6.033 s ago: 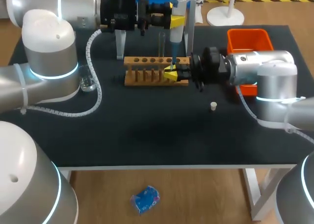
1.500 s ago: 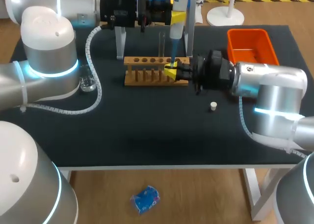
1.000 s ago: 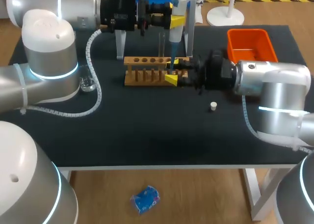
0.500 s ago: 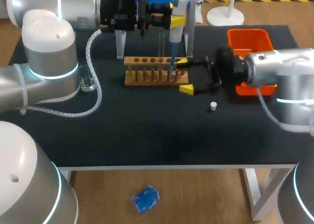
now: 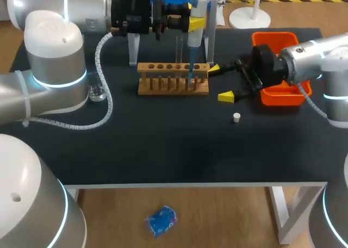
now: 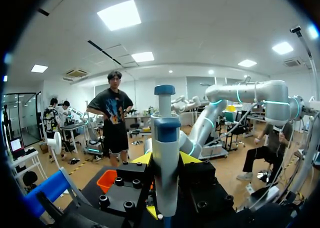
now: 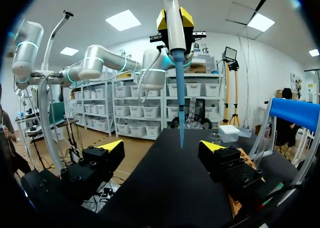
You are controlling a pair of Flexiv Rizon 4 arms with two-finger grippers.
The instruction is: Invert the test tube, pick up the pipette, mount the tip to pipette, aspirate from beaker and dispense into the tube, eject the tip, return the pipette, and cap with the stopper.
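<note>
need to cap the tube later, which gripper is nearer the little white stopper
Right. The right gripper is open close by the stopper; the left gripper holds the pipette high above the table.

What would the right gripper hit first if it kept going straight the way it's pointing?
Probably the blue tip on the pipette, which hangs straight ahead of the open right gripper, between its fingers. The wooden rack sits close beside that line; depth is unclear.
</note>
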